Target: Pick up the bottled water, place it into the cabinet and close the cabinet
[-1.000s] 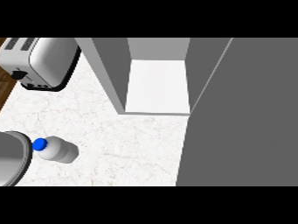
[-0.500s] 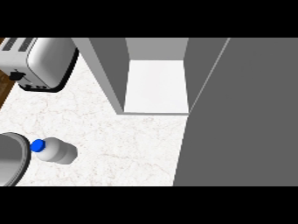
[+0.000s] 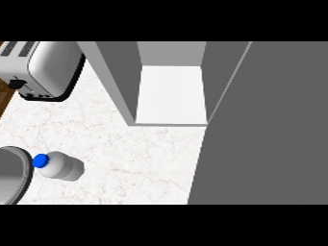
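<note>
Simply: bottled water [image 3: 61, 166] clear, blue-capped, on counter [image 3: 124, 144].

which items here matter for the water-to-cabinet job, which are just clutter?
Job:
- bottled water, blue cap, by the counter's left edge
- cabinet, open, white shelf showing
- cabinet door, swung open at right

Clutter:
- toaster, back left
- grey pot, beside the bottle

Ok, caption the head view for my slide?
Bottled water standing on the marble counter, toaster behind, cabinet open.
</note>
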`<state>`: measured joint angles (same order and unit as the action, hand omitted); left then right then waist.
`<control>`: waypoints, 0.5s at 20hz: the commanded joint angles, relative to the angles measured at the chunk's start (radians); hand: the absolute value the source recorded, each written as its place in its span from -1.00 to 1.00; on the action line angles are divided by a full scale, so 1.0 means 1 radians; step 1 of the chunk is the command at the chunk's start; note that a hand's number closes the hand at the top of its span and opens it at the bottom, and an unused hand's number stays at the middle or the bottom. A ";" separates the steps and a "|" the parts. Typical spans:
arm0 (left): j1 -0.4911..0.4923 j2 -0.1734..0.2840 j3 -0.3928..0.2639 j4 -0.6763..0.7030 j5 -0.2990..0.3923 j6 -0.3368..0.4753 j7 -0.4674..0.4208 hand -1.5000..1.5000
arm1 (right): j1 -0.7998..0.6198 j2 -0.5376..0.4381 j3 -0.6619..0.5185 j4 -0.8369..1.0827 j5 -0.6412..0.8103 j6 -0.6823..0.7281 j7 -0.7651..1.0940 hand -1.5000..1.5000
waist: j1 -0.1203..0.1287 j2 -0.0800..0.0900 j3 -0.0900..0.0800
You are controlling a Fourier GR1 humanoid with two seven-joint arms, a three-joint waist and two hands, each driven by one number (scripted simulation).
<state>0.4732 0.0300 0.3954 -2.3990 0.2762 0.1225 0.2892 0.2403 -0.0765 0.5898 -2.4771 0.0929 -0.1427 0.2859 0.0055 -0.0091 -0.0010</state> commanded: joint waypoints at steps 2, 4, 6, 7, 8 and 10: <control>-0.007 -0.029 -0.032 -0.027 0.057 -0.019 -0.035 -1.00 | -0.025 -0.038 0.013 -0.090 0.128 -0.016 0.049 -1.00 | -0.004 0.004 0.000; 0.014 -0.029 -0.044 -0.046 0.048 -0.005 -0.020 -1.00 | -0.034 -0.026 0.031 -0.061 0.140 -0.041 0.046 -1.00 | -0.002 0.005 0.000; -0.038 -0.029 -0.045 0.046 0.015 -0.027 -0.061 -1.00 | -0.070 -0.031 0.079 -0.124 0.187 -0.059 0.133 -1.00 | -0.009 0.004 -0.001; 0.000 -0.030 -0.084 0.054 0.018 -0.004 -0.088 -1.00 | 0.029 -0.061 0.146 -0.148 0.202 -0.071 0.084 -1.00 | -0.016 0.001 -0.001; -0.039 -0.030 -0.049 0.099 0.021 -0.013 -0.098 -1.00 | -0.031 -0.031 0.145 -0.062 0.210 -0.082 0.054 -1.00 | -0.010 0.004 -0.001; -0.035 -0.030 -0.065 0.150 -0.015 -0.016 -0.153 -1.00 | -0.001 -0.070 0.152 -0.088 0.209 -0.087 0.039 -1.00 | -0.015 0.003 -0.001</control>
<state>0.4454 0.0039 0.3478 -2.3142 0.2802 0.1077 0.1971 0.2178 -0.1142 0.6762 -2.4760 0.1257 -0.2168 0.3005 -0.0058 -0.0059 -0.0013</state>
